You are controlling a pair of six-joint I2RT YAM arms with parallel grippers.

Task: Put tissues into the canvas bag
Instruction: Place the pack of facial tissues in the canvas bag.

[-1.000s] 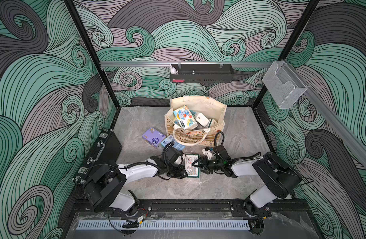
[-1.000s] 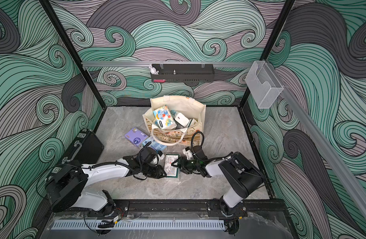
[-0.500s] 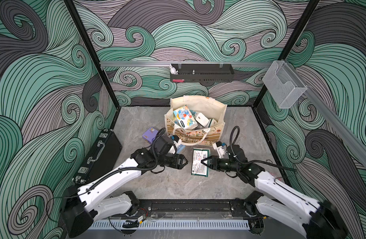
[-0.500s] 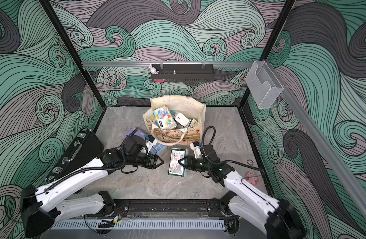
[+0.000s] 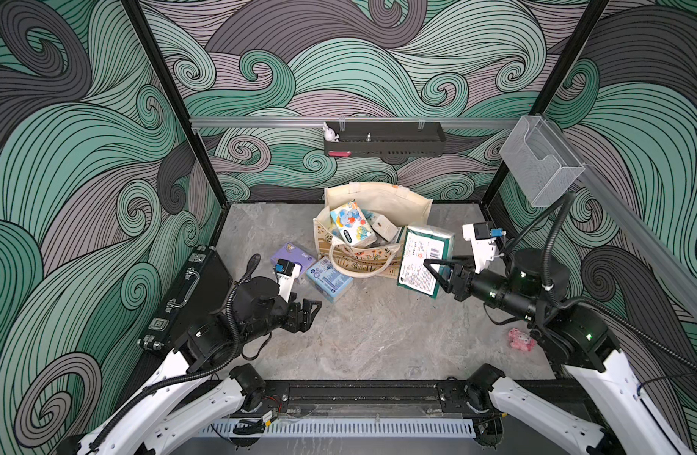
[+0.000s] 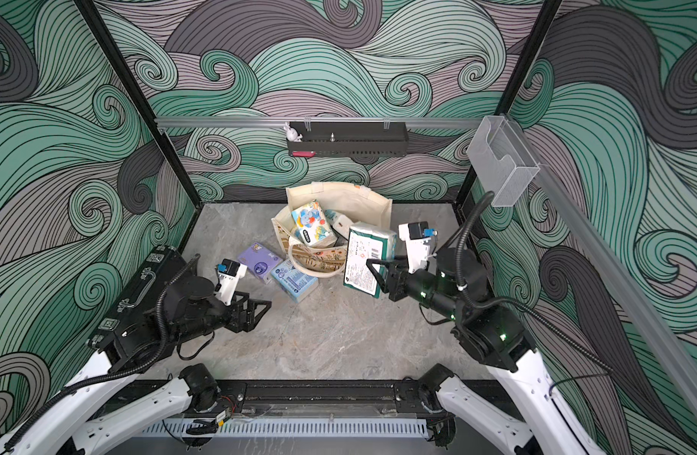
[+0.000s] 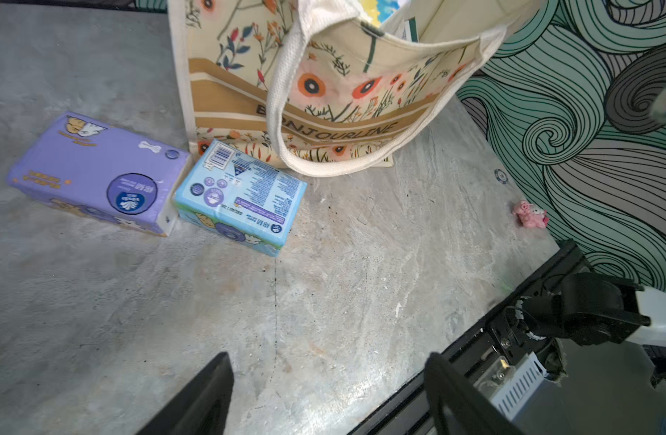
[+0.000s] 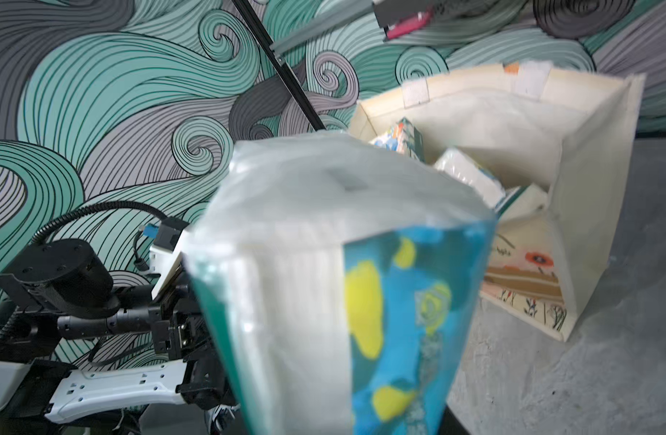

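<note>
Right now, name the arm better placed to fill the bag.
Right. The right end effector grips the green-white pack, raised beside the canvas bag; the left end effector is open, empty.

purple pack (image 5: 293,257), light-blue pack (image 5: 329,279), floral cream bag (image 5: 378,220)

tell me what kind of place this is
Probably a robot test cell: wave-print panels on a black frame box in a tabletop, with two arms on a base rail and tissue packs staged beside a canvas bag.
</note>
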